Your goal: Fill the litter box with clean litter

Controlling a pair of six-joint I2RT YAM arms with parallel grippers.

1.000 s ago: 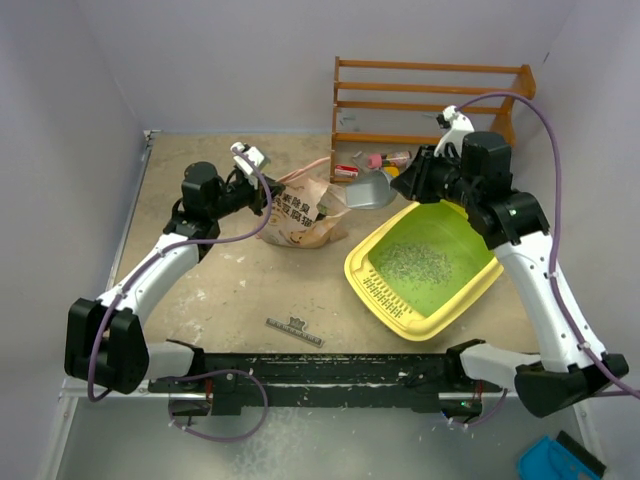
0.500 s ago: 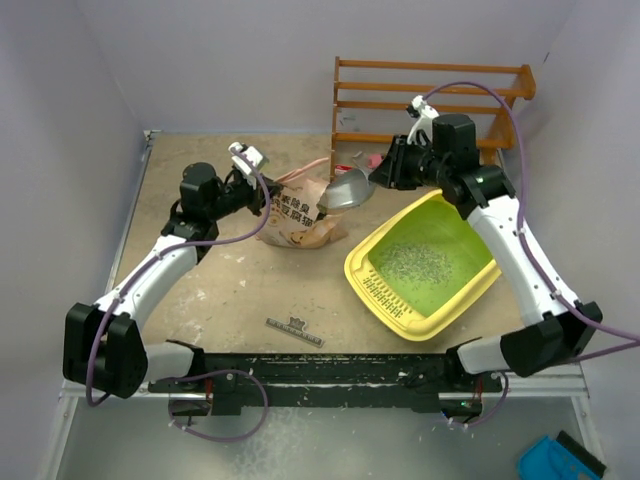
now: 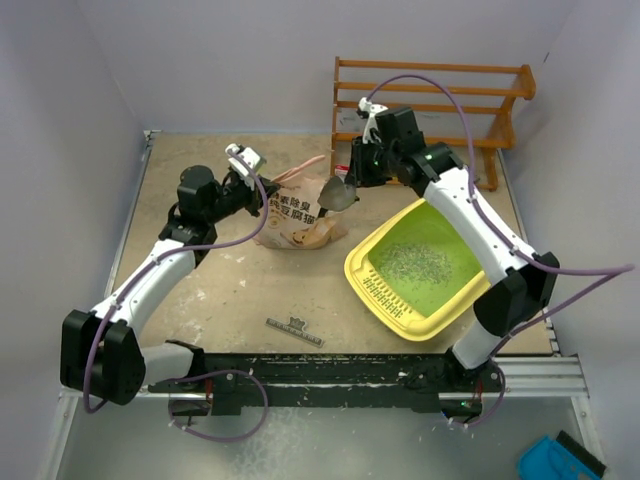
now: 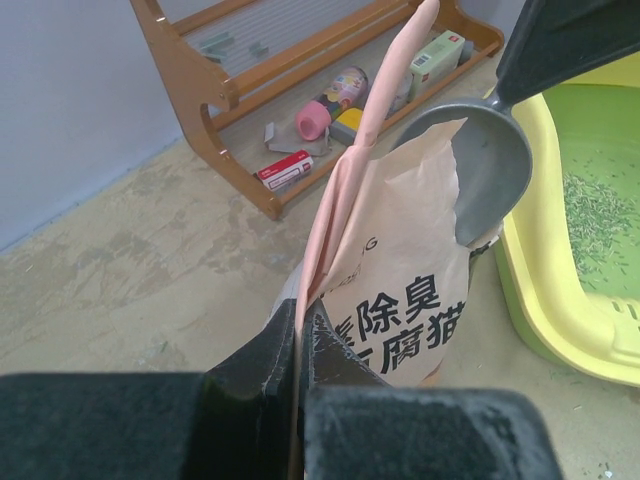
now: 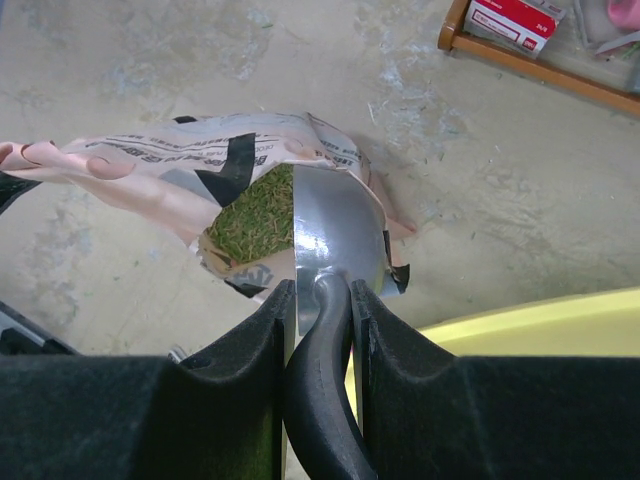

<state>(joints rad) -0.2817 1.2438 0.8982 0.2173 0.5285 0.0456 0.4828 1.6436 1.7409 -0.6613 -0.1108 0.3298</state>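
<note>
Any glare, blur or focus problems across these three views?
Right wrist: bright specular streak on the scoop bowl, litter in the bag mouth sharp, right fingers near-black with no detail. Left wrist: left fingers dark and soft up close, bag print crisp. Top external: even light, soft shadows, no glare.

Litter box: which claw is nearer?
Right. The right claw, gripping the scoop, hangs just beyond the litter box rim; the left claw pinches the bag edge, the bag lying between it and the box.
</note>
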